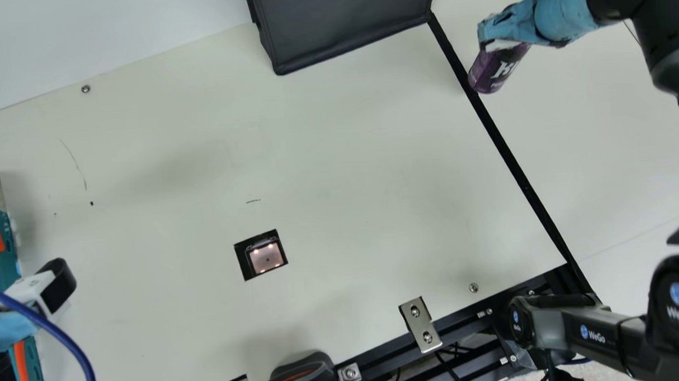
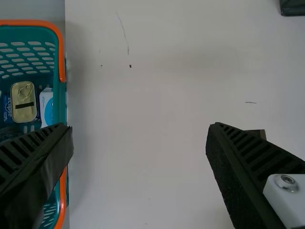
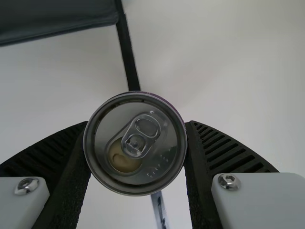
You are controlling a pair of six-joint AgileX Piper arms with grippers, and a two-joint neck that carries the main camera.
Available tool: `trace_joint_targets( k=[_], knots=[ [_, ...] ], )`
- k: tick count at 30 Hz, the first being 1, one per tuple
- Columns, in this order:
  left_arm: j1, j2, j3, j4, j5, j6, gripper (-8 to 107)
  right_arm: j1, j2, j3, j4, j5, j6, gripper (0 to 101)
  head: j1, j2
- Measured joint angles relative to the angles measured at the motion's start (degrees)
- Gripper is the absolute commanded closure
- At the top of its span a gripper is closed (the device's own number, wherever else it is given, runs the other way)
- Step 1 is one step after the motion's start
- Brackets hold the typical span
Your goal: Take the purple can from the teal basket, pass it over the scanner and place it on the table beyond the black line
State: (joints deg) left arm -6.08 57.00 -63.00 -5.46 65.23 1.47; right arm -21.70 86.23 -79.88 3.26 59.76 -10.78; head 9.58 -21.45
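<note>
1. Purple with a silvery ring-pull lid, the cylindrical can (image 1: 497, 69) hangs over the long, straight black line (image 1: 508, 151), its sides pinched by your right gripper (image 3: 138, 126), likely to leave its base free for landing.
2. Your left gripper (image 2: 140, 128), fingers spread, waits well short of the line near the slotted teal plastic basket (image 2: 59, 105).
3. The boxy dark bag (image 1: 347, 19) corners the line's far end; beyond the line, cream tabletop (image 1: 609, 168) should give you lowering room.
</note>
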Motion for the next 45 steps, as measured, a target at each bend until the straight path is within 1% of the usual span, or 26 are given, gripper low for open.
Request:
trace_joint_targets(
  k=[6,13,21,24,31,40,45],
  knots=[
    [0.0,0.0,0.0,0.0,0.0,0.0,9,-3.4,6.6,-7.0,-1.4,0.3,-0.1,101,0.0,0.0],
    [0.0,0.0,0.0,0.0,0.0,0.0,9,-6.8,14.2,-15.7,-2.5,1.7,-0.2,101,0.0,0.0],
    [0.0,0.0,0.0,0.0,0.0,0.0,9,-9.6,22.5,-25.6,-2.7,3.9,-0.3,101,0.0,0.0],
    [0.0,0.0,0.0,0.0,0.0,0.0,9,-10.3,25.1,-28.7,-2.7,4.3,-0.3,101,0.0,0.0],
    [0.0,0.0,0.0,0.0,0.0,0.0,9,-11.9,30.2,-34.8,-2.8,5.1,-0.3,101,0.0,0.0],
    [0.0,0.0,0.0,0.0,0.0,0.0,9,-13.0,34.1,-39.9,-1.8,6.5,-0.8,101,0.0,0.0],
    [0.0,0.0,0.0,0.0,0.0,0.0,9,-13.5,35.2,-41.3,-1.2,6.6,-1.1,85,0.0,0.0]
  ],
)
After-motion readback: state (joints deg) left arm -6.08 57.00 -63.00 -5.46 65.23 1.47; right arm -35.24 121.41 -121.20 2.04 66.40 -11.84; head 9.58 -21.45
